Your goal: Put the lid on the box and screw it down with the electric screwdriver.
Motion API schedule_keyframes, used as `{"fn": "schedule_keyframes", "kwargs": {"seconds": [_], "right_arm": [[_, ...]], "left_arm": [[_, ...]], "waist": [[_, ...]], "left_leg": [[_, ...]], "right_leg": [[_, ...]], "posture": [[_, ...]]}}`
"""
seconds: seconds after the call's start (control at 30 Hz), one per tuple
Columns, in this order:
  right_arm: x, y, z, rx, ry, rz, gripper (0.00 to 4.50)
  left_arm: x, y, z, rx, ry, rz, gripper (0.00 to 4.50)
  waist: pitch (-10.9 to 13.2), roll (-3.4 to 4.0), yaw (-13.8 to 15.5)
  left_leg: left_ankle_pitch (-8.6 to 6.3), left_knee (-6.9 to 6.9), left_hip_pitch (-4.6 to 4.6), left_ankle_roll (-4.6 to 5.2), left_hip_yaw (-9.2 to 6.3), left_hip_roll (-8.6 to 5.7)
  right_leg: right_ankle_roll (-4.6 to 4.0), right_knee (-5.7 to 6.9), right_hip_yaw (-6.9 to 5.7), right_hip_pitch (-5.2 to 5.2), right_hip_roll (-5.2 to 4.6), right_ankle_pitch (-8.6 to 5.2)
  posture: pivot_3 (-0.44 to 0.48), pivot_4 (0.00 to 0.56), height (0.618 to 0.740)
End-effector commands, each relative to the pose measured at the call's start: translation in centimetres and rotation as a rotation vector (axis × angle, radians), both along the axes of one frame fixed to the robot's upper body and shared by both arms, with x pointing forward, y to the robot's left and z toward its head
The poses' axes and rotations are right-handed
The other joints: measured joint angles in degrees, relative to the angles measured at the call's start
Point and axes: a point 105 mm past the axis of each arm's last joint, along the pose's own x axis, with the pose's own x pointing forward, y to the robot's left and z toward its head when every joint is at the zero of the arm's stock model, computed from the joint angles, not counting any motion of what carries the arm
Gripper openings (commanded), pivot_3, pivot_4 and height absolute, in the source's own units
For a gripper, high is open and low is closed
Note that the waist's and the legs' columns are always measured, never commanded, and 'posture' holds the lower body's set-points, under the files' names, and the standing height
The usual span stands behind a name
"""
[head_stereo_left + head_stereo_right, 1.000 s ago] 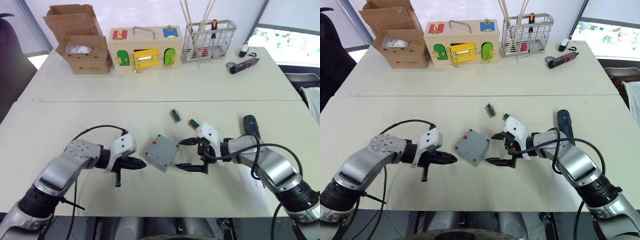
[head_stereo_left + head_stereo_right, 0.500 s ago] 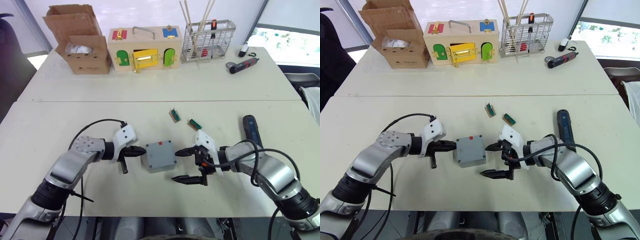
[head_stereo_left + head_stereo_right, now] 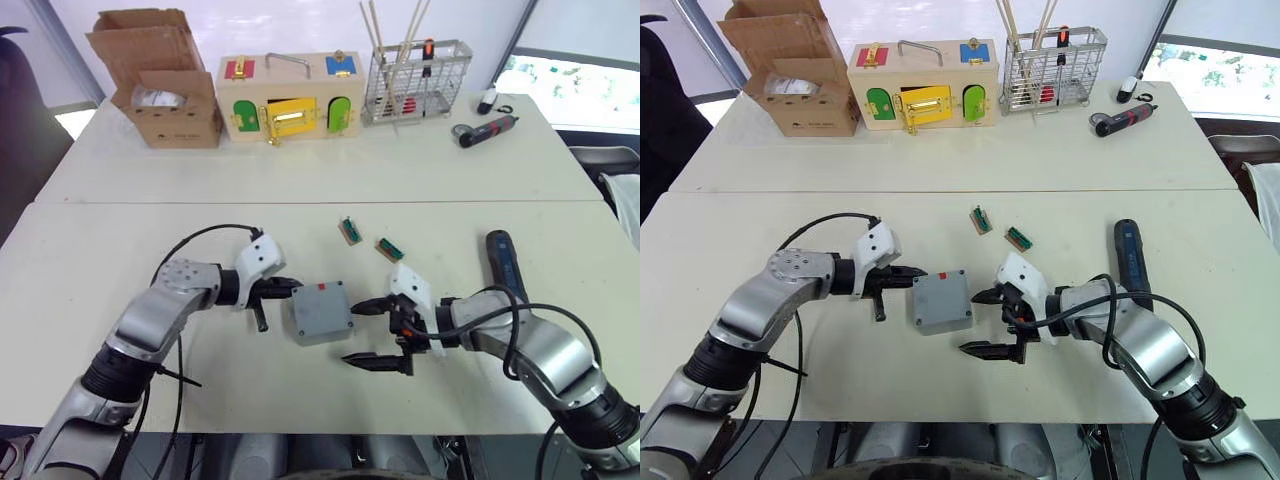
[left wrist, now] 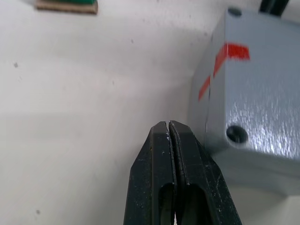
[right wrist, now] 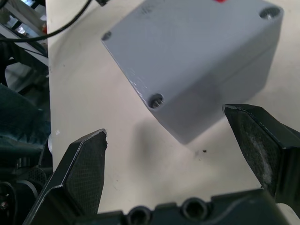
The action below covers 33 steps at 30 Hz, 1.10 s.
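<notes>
The grey box (image 3: pixel 322 337) stands mid-table with the lid (image 3: pixel 320 307) seated on top; the lid has screw holes at its corners and a red mark at the far edge. My left gripper (image 3: pixel 296 287) is shut with nothing in it, its tip against the box's far left corner; the left wrist view shows its closed fingers (image 4: pixel 161 140) beside the box wall (image 4: pixel 199 117). My right gripper (image 3: pixel 362 334) is open just right of the box, the jaws wide apart and not touching it. The electric screwdriver (image 3: pixel 503 262), a dark straight stick, lies on the table to the right.
Two small green pieces (image 3: pixel 349 230) (image 3: pixel 388 249) lie behind the box. At the back stand a cardboard carton (image 3: pixel 165 92), a wooden latch box (image 3: pixel 290 97) and a wire basket (image 3: pixel 415 82). A red-and-black angled driver (image 3: pixel 487 129) lies far right.
The box has turned from a diamond stance to nearly square with the table edge. My left gripper has moved right, up to the box's corner. My right gripper has shifted slightly toward the front.
</notes>
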Motion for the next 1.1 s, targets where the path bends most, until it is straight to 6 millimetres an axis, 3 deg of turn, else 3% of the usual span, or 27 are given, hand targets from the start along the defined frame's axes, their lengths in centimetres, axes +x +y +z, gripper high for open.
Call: {"fn": "schedule_keyframes", "kwargs": {"seconds": [0.03, 0.2, 0.3, 0.43, 0.53, 0.67, 0.87, 1.1], "right_arm": [[-0.4, 0.3, 0.7, 0.018, -0.026, 0.016, 4.45], [-0.3, -0.1, 0.3, -0.004, -0.027, 0.007, 4.45], [-0.4, -0.2, 0.3, -0.007, -0.024, 0.006, 4.45], [-0.4, -0.1, 0.1, -0.008, -0.019, 0.012, 4.45], [-0.5, 0.1, 0.0, -0.007, -0.013, 0.02, 4.45], [-0.8, 0.2, 0.0, -0.007, 0.005, 0.033, 4.45], [-0.8, 0.0, -0.1, -0.014, 0.008, 0.016, 4.45], [-0.2, -0.4, 0.2, -0.011, -0.008, -0.013, 4.45]], "left_arm": [[0.4, 0.0, 0.8, 0.003, -0.047, 0.002, 0.0], [1.2, 2.8, 0.1, 0.099, -0.067, 0.065, 0.0], [0.0, 3.8, -0.1, 0.131, -0.029, 0.024, 0.0], [-2.6, 2.9, 0.2, 0.077, 0.056, -0.077, 0.0], [-3.5, 1.9, 0.2, 0.049, 0.077, -0.102, 0.0], [-2.7, 0.6, 0.1, 0.015, 0.049, -0.061, 0.0], [-1.9, 0.2, 0.1, -0.013, 0.031, -0.034, 0.0], [-3.0, 0.8, -0.2, 0.014, 0.078, -0.095, 0.0]], "waist": [[0.0, 0.0, 0.0], [0.0, 0.0, 0.0], [0.0, 0.0, -0.1], [0.0, 0.0, 0.2], [0.0, 0.0, 0.2], [0.0, 0.0, 0.1], [0.0, 0.0, 0.1], [0.0, 0.0, 0.0]], "left_leg": [[0.0, 0.0, 0.0, 0.0, 0.0, 0.0], [0.0, 0.0, 0.01, 0.0, 0.0, 0.0], [0.0, -0.01, 0.01, 0.0, 0.0, 0.0], [0.0, -0.02, 0.0, 0.0, 0.0, 0.0], [0.0, 0.01, -0.01, -0.01, 0.0, 0.0], [0.0, 0.01, 0.01, -0.01, 0.0, 0.0], [0.0, 0.01, 0.01, -0.01, 0.0, 0.0], [0.0, 0.01, 0.01, -0.01, 0.0, 0.0]], "right_leg": [[0.0, 0.0, 0.0, 0.0, 0.0, 0.0], [0.0, 0.0, 0.0, 0.0, 0.02, 0.0], [0.0, 0.0, 0.0, -0.02, 0.02, 0.0], [0.0, 0.0, 0.0, -0.01, -0.02, 0.0], [0.0, -0.01, 0.0, 0.02, -0.04, 0.0], [0.0, 0.0, 0.0, 0.02, -0.02, 0.0], [0.0, 0.01, 0.0, 0.02, -0.01, 0.0], [0.0, 0.01, 0.0, 0.01, -0.01, 0.0]], "posture": [[0.0, 0.15, 0.74], [0.0, 0.15, 0.74], [0.0, 0.15, 0.74], [0.0, 0.15, 0.74], [0.0, 0.15, 0.74], [0.0, 0.15, 0.74], [0.0, 0.15, 0.74], [0.0, 0.15, 0.74]]}}
